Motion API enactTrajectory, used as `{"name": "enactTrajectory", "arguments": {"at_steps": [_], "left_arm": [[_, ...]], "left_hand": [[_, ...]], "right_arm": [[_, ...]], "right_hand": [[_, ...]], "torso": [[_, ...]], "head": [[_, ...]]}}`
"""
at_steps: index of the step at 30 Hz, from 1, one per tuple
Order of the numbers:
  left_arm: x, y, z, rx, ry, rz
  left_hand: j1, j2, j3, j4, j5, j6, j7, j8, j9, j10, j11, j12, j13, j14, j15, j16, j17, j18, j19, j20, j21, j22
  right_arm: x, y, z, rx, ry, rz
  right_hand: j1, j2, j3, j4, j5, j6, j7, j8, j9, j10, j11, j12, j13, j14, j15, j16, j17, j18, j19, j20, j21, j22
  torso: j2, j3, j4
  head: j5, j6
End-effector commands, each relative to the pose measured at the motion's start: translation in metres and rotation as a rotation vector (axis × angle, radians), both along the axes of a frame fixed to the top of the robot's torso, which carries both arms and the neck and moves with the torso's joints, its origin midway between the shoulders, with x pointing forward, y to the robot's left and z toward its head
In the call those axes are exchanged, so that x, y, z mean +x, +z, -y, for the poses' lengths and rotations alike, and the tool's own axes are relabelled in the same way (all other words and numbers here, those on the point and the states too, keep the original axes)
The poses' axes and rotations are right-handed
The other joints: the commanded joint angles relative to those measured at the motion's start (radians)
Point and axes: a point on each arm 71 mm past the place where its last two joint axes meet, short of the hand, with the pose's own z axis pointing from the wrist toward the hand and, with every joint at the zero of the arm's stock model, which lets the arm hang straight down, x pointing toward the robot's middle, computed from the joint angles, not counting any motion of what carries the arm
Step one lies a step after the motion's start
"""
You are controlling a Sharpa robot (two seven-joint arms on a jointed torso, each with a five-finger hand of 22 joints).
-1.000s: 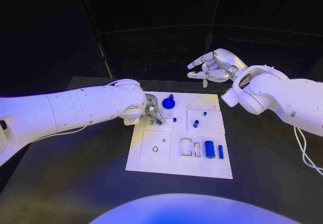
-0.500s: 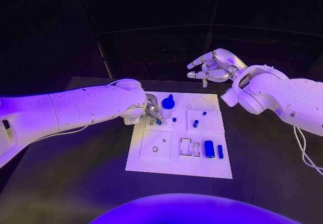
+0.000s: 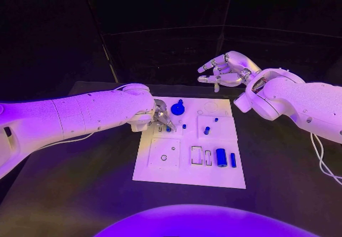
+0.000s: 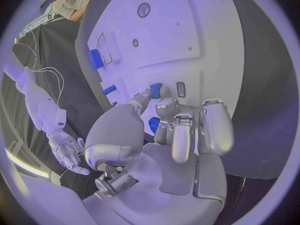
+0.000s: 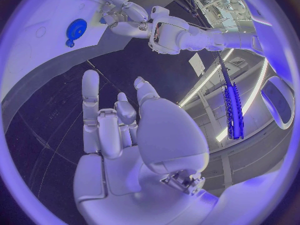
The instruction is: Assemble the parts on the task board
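Note:
The white task board (image 3: 171,170) lies in the middle of the table. My left hand (image 3: 160,118) hovers over its far left corner, with a small blue part (image 4: 155,90) between thumb and a finger. A round blue gear-like part (image 3: 177,109) lies just beyond that hand. Short blue pegs (image 3: 206,131) stand near the board's middle. A blue cylinder (image 3: 222,157) and a thin blue bar (image 3: 233,160) lie on the near right. My right hand (image 3: 224,71) hangs raised beyond the board's far right corner, fingers apart and empty.
Rectangular slots (image 3: 196,155) and a small round hole (image 3: 164,158) mark the board's near half. Dark table (image 3: 78,187) surrounds the board on all sides. My left forearm (image 3: 78,118) reaches across the table's left side.

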Motion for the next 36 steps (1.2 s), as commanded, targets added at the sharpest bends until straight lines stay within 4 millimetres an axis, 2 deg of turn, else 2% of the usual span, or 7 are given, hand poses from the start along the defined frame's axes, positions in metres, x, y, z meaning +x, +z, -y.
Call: {"name": "enactTrajectory", "arguments": {"at_steps": [1, 6, 18, 26, 29, 36], "left_arm": [[-0.001, -0.002, -0.001, 0.020, -0.007, -0.016], [-0.001, -0.002, -0.001, 0.021, -0.005, -0.015], [0.001, -0.002, -0.003, 0.014, 0.016, 0.001], [0.002, -0.002, -0.006, 0.003, 0.035, 0.019], [0.002, -0.002, -0.008, -0.002, 0.041, 0.024], [0.001, 0.007, -0.011, -0.026, 0.050, 0.039]], "left_hand": [[-0.023, -0.008, -0.042, 0.020, 0.001, 0.006, 0.002, 0.007, 0.000, 0.008, 0.001, 0.009, 0.002, 0.107, -0.007, 0.003, 0.263, -0.014, 0.023, -0.007, 0.008, 0.005], [-0.038, -0.014, -0.093, 0.045, 0.001, 0.006, 0.001, 0.011, 0.002, 0.009, 0.002, 0.012, 0.003, 0.107, -0.009, 0.003, 0.263, -0.014, 0.024, -0.008, 0.011, 0.010], [-0.037, 0.002, -0.195, 0.095, 0.001, 0.004, -0.004, 0.019, 0.008, 0.010, -0.002, 0.018, 0.003, 0.107, -0.012, 0.003, 0.263, -0.015, 0.026, -0.011, 0.014, 0.018], [-0.054, -0.009, -0.272, 0.139, 0.000, 0.004, -0.006, 0.026, 0.012, 0.012, -0.004, 0.023, 0.004, 0.107, -0.015, 0.003, 0.263, -0.018, 0.029, -0.013, 0.024, 0.033], [-0.055, -0.010, -0.293, 0.152, 0.000, 0.004, -0.007, 0.028, 0.013, 0.012, -0.005, 0.024, 0.004, 0.107, -0.015, 0.003, 0.263, -0.019, 0.030, -0.014, 0.026, 0.037], [-0.056, -0.009, -0.295, 0.154, 0.000, 0.004, -0.008, 0.028, 0.013, 0.012, -0.005, 0.024, 0.004, 0.107, -0.015, 0.003, 0.263, -0.019, 0.030, -0.014, 0.026, 0.037]], "right_arm": [[0.000, 0.001, -0.001, -0.001, 0.015, 0.002], [0.000, 0.001, -0.001, 0.000, 0.015, 0.002], [0.001, 0.001, 0.000, 0.001, 0.007, 0.006], [0.001, 0.001, 0.000, 0.001, 0.006, 0.007], [0.001, 0.001, 0.000, 0.001, 0.005, 0.007], [0.001, 0.001, 0.001, 0.000, 0.003, 0.006]], "right_hand": [[0.006, 0.003, -0.007, 0.000, -0.003, -0.006, -0.003, 0.003, 0.001, -0.008, 0.000, -0.005, -0.003, 0.038, -0.001, -0.007, -0.003, 0.006, 0.004, 0.002, -0.006, -0.001], [0.006, 0.003, -0.008, 0.001, -0.003, -0.007, -0.003, 0.003, 0.000, -0.011, 0.000, -0.007, -0.007, 0.037, 0.000, -0.009, -0.006, 0.006, 0.003, 0.002, -0.007, -0.002], [0.005, 0.003, -0.010, 0.002, -0.004, -0.010, -0.002, 0.003, 0.000, -0.019, 0.001, -0.012, -0.014, 0.033, 0.001, -0.015, -0.017, 0.006, 0.000, 0.003, -0.010, -0.003], [0.003, 0.003, -0.012, 0.003, -0.004, -0.012, -0.001, 0.003, 0.000, -0.023, 0.002, -0.013, -0.016, 0.032, 0.001, -0.018, -0.022, 0.006, -0.001, 0.003, -0.011, -0.004], [0.003, 0.003, -0.012, 0.003, -0.004, -0.012, -0.001, 0.003, 0.000, -0.023, 0.002, -0.013, -0.016, 0.032, 0.001, -0.018, -0.022, 0.006, -0.001, 0.003, -0.011, -0.004], [0.003, 0.003, -0.012, 0.003, -0.004, -0.012, -0.001, 0.003, 0.000, -0.023, 0.002, -0.013, -0.016, 0.032, 0.001, -0.018, -0.022, 0.006, -0.001, 0.003, -0.011, -0.004]], "torso": [[-0.001, -0.0001, 0.0004], [0.000, -0.0003, 0.0008], [0.000, -0.0001, 0.0007], [0.000, -0.0009, 0.0004], [0.000, -0.0008, 0.0003], [-0.001, -0.0004, 0.0015]], "head": [[-0.001, 0.000], [-0.001, 0.001], [-0.002, 0.002], [-0.004, 0.003], [-0.004, 0.003], [-0.004, 0.005]]}}
